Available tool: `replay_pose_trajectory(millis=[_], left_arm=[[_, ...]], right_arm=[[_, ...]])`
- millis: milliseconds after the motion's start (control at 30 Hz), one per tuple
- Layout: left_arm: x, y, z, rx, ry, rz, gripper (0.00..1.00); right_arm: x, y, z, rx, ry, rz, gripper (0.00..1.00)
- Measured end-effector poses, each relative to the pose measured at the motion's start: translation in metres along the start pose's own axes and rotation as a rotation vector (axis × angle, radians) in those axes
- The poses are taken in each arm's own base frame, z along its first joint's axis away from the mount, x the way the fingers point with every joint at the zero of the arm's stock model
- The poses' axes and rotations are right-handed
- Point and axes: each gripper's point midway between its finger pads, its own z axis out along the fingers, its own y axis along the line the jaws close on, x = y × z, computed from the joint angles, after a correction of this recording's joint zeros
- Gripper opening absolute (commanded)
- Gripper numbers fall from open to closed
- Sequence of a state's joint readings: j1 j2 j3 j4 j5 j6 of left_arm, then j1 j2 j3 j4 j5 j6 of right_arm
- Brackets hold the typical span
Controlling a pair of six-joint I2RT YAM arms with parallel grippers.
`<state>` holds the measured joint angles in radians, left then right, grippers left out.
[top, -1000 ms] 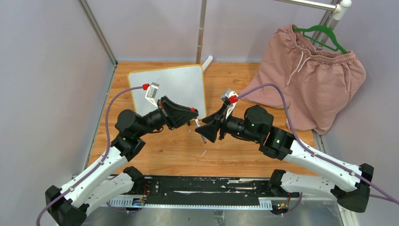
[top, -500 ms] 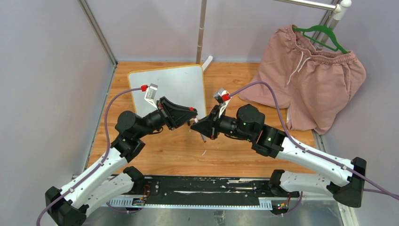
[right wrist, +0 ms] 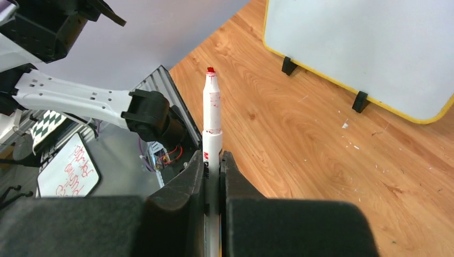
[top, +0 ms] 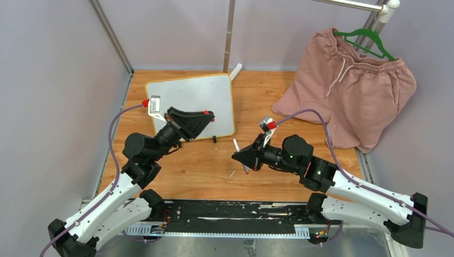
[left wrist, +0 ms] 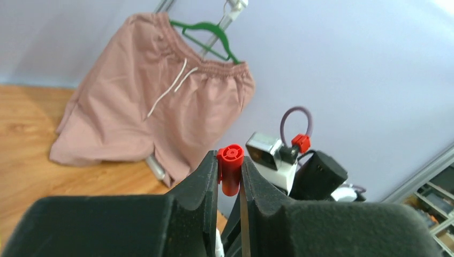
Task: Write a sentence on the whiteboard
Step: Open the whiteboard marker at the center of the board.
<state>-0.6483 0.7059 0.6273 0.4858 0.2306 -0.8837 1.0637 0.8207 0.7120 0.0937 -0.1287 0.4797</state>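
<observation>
left gripper pinched a round red cap; right gripper clamped a slim white marker. glossy yellow-framed whiteboard sat on the scuffed wooden table, between lilac walls.

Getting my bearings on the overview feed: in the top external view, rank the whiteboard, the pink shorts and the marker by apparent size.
1. pink shorts, largest
2. whiteboard, clearly smaller
3. marker, smallest by far

place: robot lab test cell | signs: lilac panel walls, metal poles around a wooden surface | left arm, right arm bolted to black rail at near edge
</observation>
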Motion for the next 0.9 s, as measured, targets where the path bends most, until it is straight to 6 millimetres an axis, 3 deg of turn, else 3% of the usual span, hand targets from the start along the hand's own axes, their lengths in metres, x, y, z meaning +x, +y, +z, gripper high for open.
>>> replay_pose_trajectory(millis=[133, 233, 300, 433, 567, 633, 667, 700, 900], left_arm=[[-0.015, -0.006, 0.009, 0.010, -0.052, 0.002, 0.00], [-0.006, 0.006, 0.023, -0.028, 0.007, 0.020, 0.00], [0.007, 0.019, 0.035, -0.068, 0.086, 0.042, 0.00], [0.059, 0.059, 0.053, -0.207, 0.322, 0.091, 0.00], [0.127, 0.075, 0.063, -0.303, 0.584, 0.183, 0.00], [0.151, 0.079, 0.069, -0.323, 0.670, 0.215, 0.00], [0.154, 0.080, 0.074, -0.336, 0.691, 0.234, 0.00], [0.173, 0.092, 0.077, -0.364, 0.744, 0.244, 0.00], [0.234, 0.164, 0.093, -0.580, 0.921, 0.305, 0.00]], right_arm=[[-0.008, -0.006, -0.012, 0.050, -0.032, -0.001, 0.00], [-0.017, -0.028, -0.029, 0.200, -0.039, -0.013, 0.00], [-0.028, -0.050, -0.051, 0.361, -0.056, -0.031, 0.00], [-0.042, -0.091, -0.114, 0.643, -0.123, -0.070, 0.00], [-0.045, -0.114, -0.161, 0.818, -0.161, -0.098, 0.00], [-0.043, -0.122, -0.176, 0.881, -0.160, -0.113, 0.00], [-0.042, -0.125, -0.181, 0.902, -0.156, -0.119, 0.00], [-0.041, -0.127, -0.185, 0.919, -0.154, -0.121, 0.00], [-0.035, -0.135, -0.201, 0.978, -0.142, -0.133, 0.00]])
